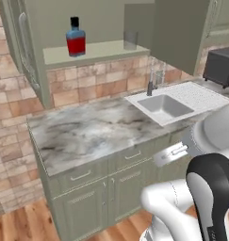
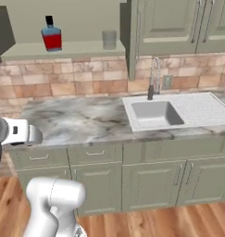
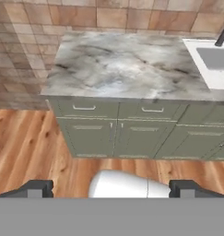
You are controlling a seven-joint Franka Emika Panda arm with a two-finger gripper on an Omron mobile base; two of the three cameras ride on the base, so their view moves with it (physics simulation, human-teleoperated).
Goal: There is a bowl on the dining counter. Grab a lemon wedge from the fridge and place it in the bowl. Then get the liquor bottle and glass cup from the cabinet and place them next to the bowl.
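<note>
Hand view: pincer (image 3: 111, 189) wide apart, liquor bottle (image 1: 76, 38) shelved far above it.

The liquor bottle (image 1: 76, 37), squarish with a red lower part, light blue top and black cap, stands upright at the left of the open cabinet (image 1: 94, 51) shelf. The clear, greyish glass cup (image 1: 130, 40) stands upright well to its right on the same shelf.

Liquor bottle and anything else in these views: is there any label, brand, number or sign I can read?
None readable in any view.
Liquor bottle: red lower part, blue upper part, black cap, no legible label.
Glass cup: plain, no marking.
Dark appliance at the right edge of the left base view: no readable text.
Cabinet fronts and worktop: no text.
</note>
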